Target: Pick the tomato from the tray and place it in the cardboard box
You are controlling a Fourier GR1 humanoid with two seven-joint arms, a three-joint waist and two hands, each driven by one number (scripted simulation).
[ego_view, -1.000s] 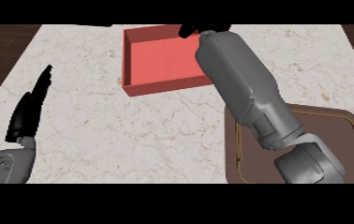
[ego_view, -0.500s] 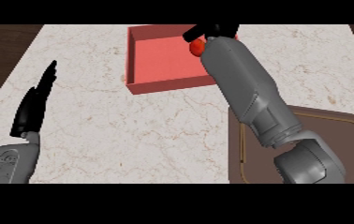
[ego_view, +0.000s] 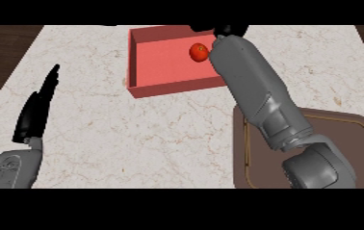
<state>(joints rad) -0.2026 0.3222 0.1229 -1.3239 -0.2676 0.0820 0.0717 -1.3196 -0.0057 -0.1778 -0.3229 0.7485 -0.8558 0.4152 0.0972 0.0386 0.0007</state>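
The red tomato [ego_view: 199, 52] lies inside the red open-topped box [ego_view: 142, 65], near its right wall, with no finger around it. My right hand [ego_view: 232, 30] hovers just above and behind it at the box's far right corner, fingers spread open; the grey forearm hides most of the hand. The forearm stretches up from the brown tray [ego_view: 320, 123] at the lower right, where nothing shows on the visible part. Over at the left edge my left hand [ego_view: 37, 111] rests open with its fingers straight, pointing up.
The marble counter [ego_view: 142, 137] spreads between the box and the tray. Dark wood shows past the counter's left edge [ego_view: 14, 46].
The tomato, hidden one second ago, appeared at my right hand's fingers and now sits lower in the box, apart from the hand. The left hand has barely shifted.
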